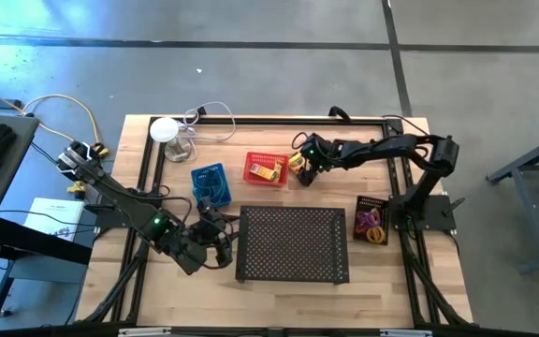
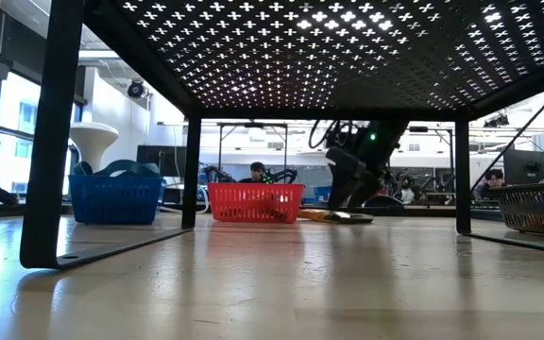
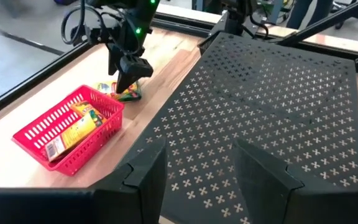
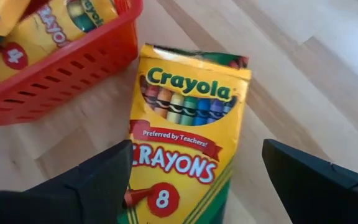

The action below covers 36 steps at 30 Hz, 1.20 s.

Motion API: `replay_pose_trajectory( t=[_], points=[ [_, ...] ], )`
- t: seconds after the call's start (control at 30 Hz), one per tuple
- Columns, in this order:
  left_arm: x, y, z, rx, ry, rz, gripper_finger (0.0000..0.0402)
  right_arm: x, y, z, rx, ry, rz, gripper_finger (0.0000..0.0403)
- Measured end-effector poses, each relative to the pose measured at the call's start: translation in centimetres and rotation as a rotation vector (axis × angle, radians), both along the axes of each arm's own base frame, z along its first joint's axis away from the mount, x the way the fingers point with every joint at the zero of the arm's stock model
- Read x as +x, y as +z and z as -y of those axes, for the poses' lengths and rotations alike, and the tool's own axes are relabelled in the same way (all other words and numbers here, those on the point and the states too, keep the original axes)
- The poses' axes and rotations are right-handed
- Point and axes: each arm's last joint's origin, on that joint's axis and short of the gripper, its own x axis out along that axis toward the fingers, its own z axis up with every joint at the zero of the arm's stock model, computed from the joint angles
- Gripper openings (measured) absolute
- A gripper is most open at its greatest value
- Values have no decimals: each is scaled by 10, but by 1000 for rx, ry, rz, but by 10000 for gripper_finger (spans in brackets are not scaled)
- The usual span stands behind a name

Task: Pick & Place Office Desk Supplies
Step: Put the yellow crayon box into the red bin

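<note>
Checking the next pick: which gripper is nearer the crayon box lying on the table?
Right. The right gripper hangs open directly over the crayon box; the left gripper waits open at the black tray's left edge.

This is a robotics lab or workshop. A pale wooden worktop [image 1: 279, 300] edged with black metal framing stands on a bare grey concrete floor [image 1: 251, 56] marked with dark lines. Beyond the right claw [image 2: 348, 210], the low view looks into a large open hall with tall windows, white walls, monitors, other dark robot arms on benches, and a person [image 2: 257, 172] seated at a station. Loose cables [image 1: 64, 103] trail over the floor behind the left claw [image 1: 215, 245].
</note>
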Motion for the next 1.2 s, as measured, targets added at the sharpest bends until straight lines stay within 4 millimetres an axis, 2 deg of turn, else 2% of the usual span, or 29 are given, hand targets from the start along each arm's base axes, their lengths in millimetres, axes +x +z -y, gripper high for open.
replay_pose_trajectory(
  t=[0.3,0.63,1.2],
  points=[
    [0,-1,1,-28,-14,-6,172,7,-23,2,53,4,-12,344],
    [-1,-2,0,-33,-10,-15,172,8,-22,1,89,7,25,335],
    [-1,-2,0,-34,-9,-14,172,8,-23,0,118,10,27,189]
  ],
)
